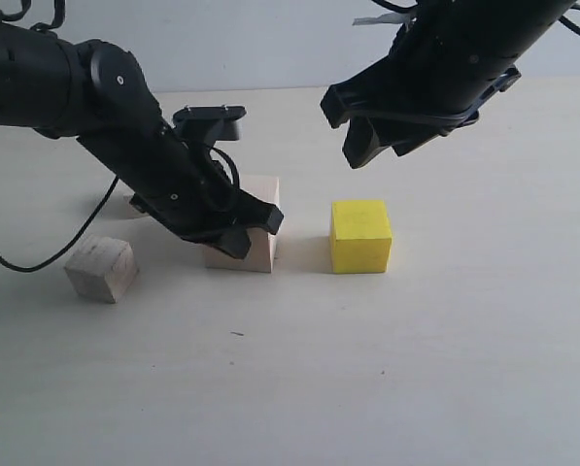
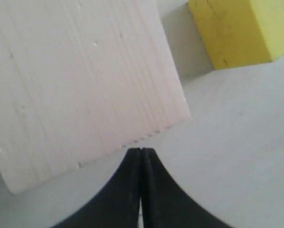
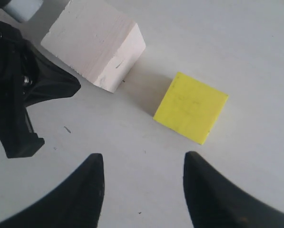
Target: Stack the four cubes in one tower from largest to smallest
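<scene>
The large pale wood cube (image 1: pixel 260 257) sits on the table near the middle, with the yellow cube (image 1: pixel 360 235) a short gap to its right. My left gripper (image 1: pixel 254 231) is shut on nothing, its tips low against the front of the large cube (image 2: pixel 80 80). One small pale wood cube (image 1: pixel 101 269) lies apart at the left. The other small cube is not clearly seen; a pale bit (image 1: pixel 132 206) shows behind the left arm. My right gripper (image 1: pixel 346 131) hangs open above the yellow cube (image 3: pixel 191 107). No cube is stacked.
The left arm (image 1: pixel 124 126) slants down from the upper left across the table (image 1: pixel 367 369). In the right wrist view the left gripper (image 3: pixel 37 95) lies beside the large cube (image 3: pixel 96 42).
</scene>
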Action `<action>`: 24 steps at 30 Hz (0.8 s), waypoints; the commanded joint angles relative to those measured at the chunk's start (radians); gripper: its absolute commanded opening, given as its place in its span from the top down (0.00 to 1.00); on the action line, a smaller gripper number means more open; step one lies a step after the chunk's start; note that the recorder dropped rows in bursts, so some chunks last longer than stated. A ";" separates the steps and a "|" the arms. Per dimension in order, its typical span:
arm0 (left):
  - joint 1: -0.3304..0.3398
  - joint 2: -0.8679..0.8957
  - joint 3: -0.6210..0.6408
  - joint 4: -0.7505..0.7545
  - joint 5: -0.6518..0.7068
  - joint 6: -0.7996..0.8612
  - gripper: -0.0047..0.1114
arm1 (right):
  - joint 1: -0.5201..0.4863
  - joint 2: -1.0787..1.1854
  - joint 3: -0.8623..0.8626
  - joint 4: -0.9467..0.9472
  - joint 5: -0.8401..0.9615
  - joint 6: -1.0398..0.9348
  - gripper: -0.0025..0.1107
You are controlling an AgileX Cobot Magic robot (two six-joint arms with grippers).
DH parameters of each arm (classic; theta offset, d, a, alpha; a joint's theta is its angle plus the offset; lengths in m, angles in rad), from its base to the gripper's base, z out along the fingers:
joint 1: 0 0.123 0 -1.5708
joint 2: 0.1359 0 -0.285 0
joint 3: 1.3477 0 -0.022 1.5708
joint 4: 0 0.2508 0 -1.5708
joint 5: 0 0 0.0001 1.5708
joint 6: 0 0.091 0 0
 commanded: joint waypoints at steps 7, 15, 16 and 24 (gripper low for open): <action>-0.004 0.051 0.004 -0.005 -0.091 -0.001 0.95 | 0.001 0.000 -0.007 -0.008 -0.003 0.000 0.53; -0.004 0.056 -0.011 -0.007 -0.125 0.002 0.95 | 0.001 0.000 -0.007 -0.008 -0.007 0.000 0.53; -0.004 0.056 -0.016 -0.007 -0.125 0.002 0.95 | 0.001 0.000 -0.007 -0.008 -0.007 0.000 0.53; -0.004 0.056 -0.017 -0.007 -0.143 0.002 0.95 | 0.001 0.000 -0.007 -0.008 -0.007 0.000 0.53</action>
